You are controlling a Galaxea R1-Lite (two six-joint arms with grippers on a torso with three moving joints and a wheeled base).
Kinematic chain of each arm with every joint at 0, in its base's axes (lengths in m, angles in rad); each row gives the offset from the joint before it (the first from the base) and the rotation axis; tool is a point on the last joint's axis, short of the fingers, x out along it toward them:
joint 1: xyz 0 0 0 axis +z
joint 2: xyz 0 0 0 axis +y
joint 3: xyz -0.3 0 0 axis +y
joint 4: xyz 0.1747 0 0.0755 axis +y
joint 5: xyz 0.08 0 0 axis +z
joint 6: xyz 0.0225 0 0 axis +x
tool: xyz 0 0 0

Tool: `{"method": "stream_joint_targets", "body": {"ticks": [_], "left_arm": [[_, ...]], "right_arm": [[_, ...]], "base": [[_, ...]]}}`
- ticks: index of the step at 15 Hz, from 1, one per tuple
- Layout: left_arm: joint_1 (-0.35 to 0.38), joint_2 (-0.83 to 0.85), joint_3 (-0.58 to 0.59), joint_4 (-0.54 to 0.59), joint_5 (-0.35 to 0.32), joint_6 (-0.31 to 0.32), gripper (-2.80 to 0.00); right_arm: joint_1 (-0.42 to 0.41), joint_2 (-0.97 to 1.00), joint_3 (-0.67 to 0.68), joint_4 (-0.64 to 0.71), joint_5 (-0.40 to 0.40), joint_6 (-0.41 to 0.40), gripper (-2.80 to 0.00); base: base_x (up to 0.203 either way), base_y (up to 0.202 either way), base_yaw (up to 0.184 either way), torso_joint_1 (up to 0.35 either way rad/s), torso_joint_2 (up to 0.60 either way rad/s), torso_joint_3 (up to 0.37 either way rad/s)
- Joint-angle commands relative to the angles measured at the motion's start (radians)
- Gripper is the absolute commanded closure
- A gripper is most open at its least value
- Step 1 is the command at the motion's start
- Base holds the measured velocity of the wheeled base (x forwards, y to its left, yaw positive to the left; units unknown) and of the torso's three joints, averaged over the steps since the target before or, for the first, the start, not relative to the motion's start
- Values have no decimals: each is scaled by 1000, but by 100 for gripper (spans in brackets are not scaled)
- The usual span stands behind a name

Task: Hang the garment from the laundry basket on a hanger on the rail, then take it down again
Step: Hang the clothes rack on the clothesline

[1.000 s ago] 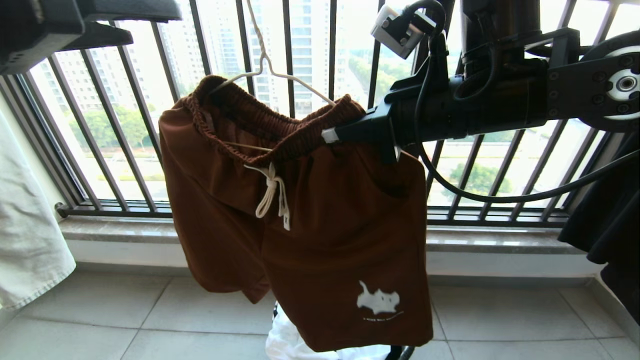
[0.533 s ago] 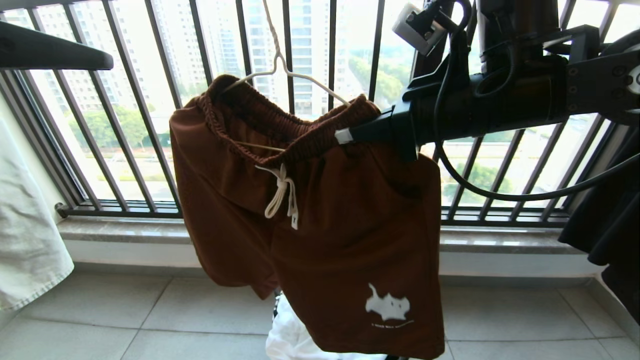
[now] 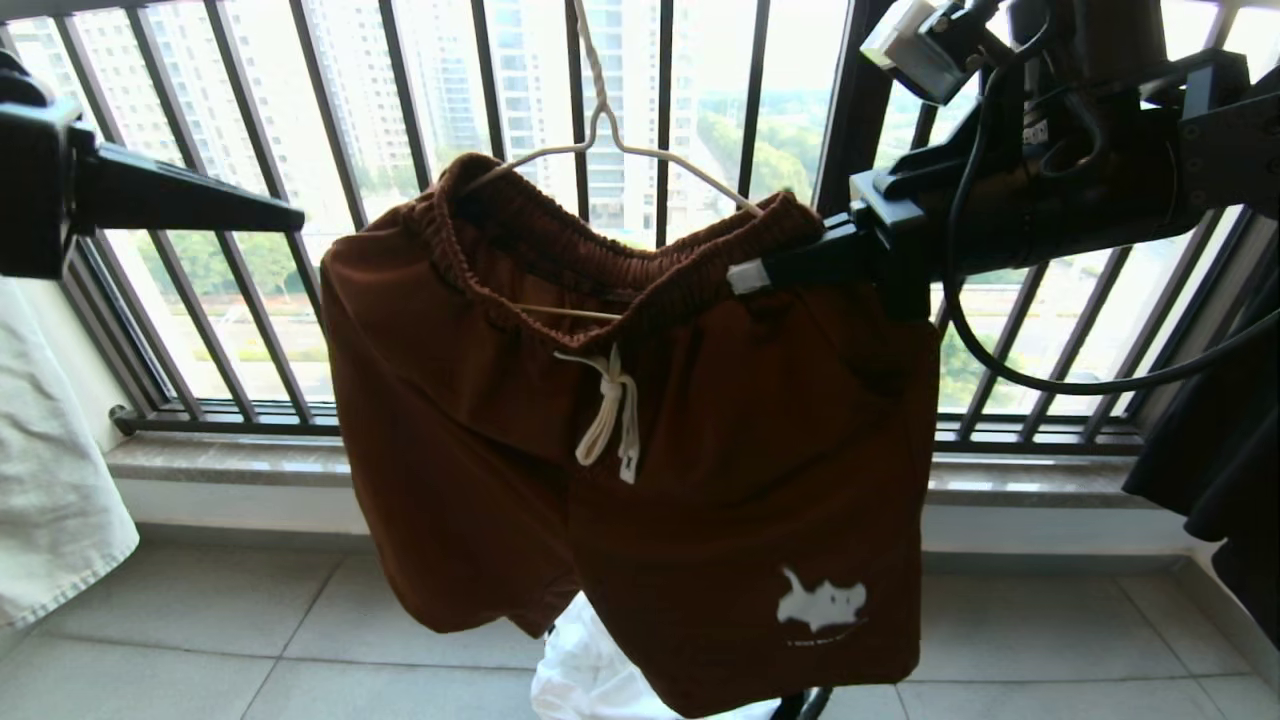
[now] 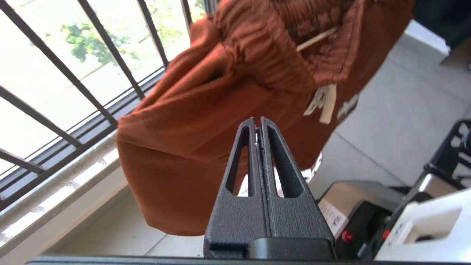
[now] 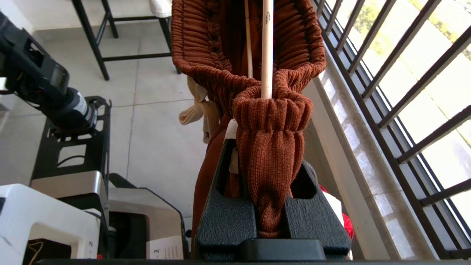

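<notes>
Shorts (image 3: pixel 640 440) hang on the hanger (image 3: pixel 610 150) before the railing (image 3: pixel 400 120). Right end effector (image 3: pixel 745 275) pinches their waistband's right end; left end effector (image 3: pixel 295 215), closed and empty, hovers left, apart.

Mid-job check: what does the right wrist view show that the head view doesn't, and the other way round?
Right wrist only: the right gripper's fingers clamped on a bunched fold of the shorts' ribbed waistband, with the hanger wire running into that fold.

Head only: the whole shorts hanging, the white animal print, the drawstring, and the left gripper shut, apart from the fabric.

Both: the right gripper on the waistband's end, and the black railing.
</notes>
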Motion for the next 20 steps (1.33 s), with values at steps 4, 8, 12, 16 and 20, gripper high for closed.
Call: {"method": "stream_joint_targets", "body": {"ticks": [4, 8, 12, 16, 20], "left_arm": [[1, 27, -4, 47, -69, 111, 0], [0, -3, -4, 54, -86, 170, -280], [3, 16, 4, 57, -96, 299, -280], [3, 75, -33, 55, -97, 433, -280], [2, 97, -56, 52, -96, 538, -280]], "right_arm": [[-17, -5, 30, 8, 55, -46, 0], [-18, -19, 43, 8, 57, -60, 0], [-16, -33, 59, 8, 57, -67, 0], [-16, -33, 66, 8, 57, -92, 0], [-9, -33, 76, 8, 57, -107, 0]], "base": [[0, 0, 0, 0, 0, 0], [0, 0, 0, 0, 0, 0], [0, 0, 0, 0, 0, 0], [0, 0, 0, 0, 0, 0], [0, 0, 0, 0, 0, 0]]}}
